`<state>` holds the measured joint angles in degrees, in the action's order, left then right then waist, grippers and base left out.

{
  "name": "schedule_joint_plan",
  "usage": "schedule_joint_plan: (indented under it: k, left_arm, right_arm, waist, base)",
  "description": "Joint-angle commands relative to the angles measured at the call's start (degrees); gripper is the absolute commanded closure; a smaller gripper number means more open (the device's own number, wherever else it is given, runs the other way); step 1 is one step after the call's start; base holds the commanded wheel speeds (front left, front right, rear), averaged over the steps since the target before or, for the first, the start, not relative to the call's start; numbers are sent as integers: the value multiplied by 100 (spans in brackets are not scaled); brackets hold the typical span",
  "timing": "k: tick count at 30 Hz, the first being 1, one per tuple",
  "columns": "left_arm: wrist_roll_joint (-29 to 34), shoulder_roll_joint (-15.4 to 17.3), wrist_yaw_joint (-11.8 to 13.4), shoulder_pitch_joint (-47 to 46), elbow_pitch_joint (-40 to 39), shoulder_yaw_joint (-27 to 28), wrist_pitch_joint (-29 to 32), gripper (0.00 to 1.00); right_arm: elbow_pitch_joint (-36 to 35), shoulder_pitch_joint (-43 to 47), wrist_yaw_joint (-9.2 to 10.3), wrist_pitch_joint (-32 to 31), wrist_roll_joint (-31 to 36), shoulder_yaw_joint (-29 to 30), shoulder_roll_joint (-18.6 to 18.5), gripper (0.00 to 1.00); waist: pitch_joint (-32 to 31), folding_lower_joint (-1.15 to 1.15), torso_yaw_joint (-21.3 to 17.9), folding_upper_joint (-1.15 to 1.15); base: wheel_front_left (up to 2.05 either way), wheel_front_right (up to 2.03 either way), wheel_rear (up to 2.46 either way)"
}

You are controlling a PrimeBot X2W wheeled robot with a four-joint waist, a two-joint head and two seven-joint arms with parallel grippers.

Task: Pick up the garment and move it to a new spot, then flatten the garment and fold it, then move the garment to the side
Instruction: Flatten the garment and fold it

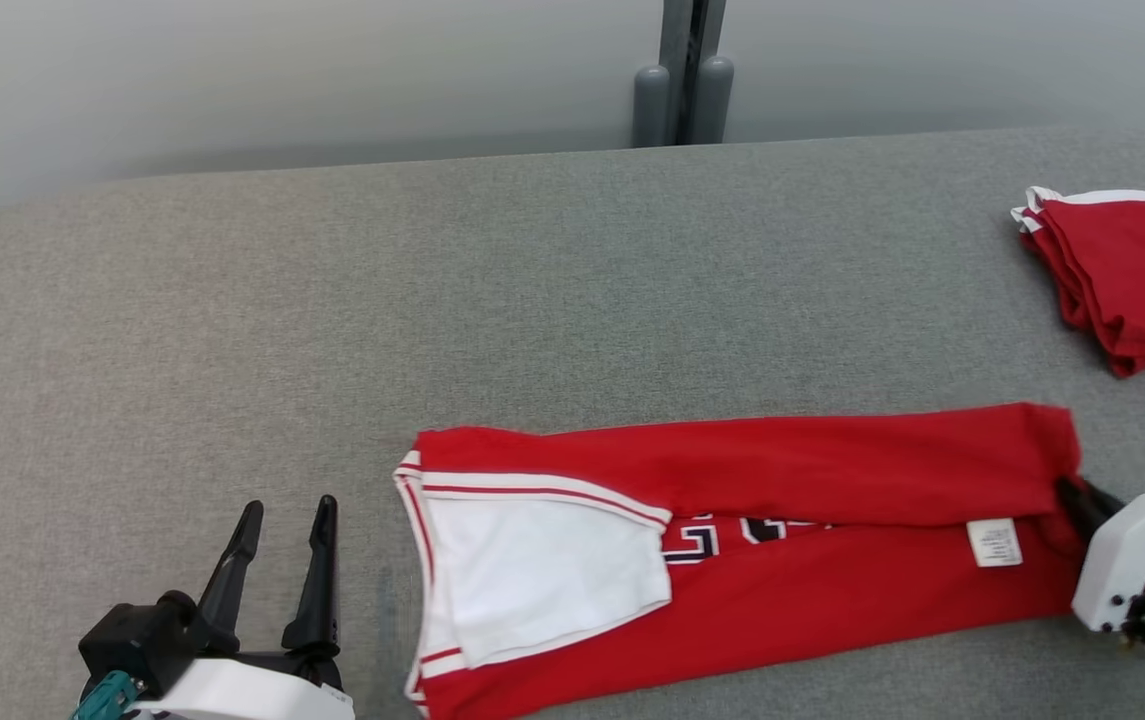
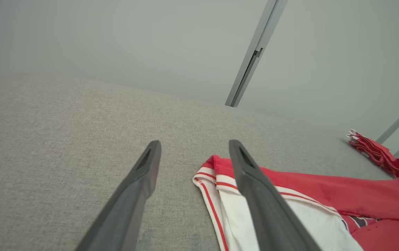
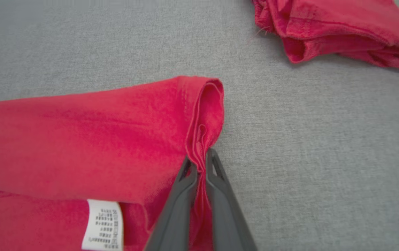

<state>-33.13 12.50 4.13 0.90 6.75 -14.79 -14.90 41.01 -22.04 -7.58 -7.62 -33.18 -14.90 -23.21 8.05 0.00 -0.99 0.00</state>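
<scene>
Right end effector [image 3: 202,158]: clamped narrow on the garment [image 1: 812,610], both fingers pinching a bunched fold of red hem at its right end. Fabric squeezed flat between the fingers, tips just past the edge seam. Left end effector [image 1: 289,508]: jaws wide, nothing between them, just beside the garment's left end, apart from it.

Garment location: near side of the counter [image 1: 432,300], centre to right, laid out as a long band running left to right. Far long edge folded over toward the near side, covering part of the dark-and-white lettering [image 1: 702,540]. White panel [image 1: 542,570] with red-striped trim at the left end. Small white care label [image 1: 994,542] near the right end, close to the pinch.

Around: second red garment [image 1: 1127,270] with white trim, folded in a loose stack at the far right of the counter, well apart from the gripped hem. Grey post [image 1: 682,90] with two rounded caps behind the counter's far edge, against a pale wall.

Pose: right arm in from the right edge, low over the counter, white wrist housing [image 1: 1132,560] at lower right, fingers pointing left into the hem end-on. Left arm at lower left, fingers pointing away from the robot, leaning slightly right. In the left wrist view, one finger overlapping the striped trim; contact with cloth or counter not readable.
</scene>
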Motion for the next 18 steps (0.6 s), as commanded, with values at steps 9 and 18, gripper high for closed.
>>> schedule_joint_plan:
  k: [9, 18]
  left_arm:
    - [137, -78, -48, -56, 51, 53, -33, 0]
    - [160, -119, -123, -111, 121, 76, -33, 0]
  right_arm:
    - [-721, 56, 9, -296, -472, 108, -310, 100]
    - [-2399, 407, 8, -821, -1098, -260, -290, 100]
  waist:
    - [-2, 0, -252, 0]
    - [-5, 0, -425, 0]
  base:
    - [0, 0, 0]
    - [0, 0, 0]
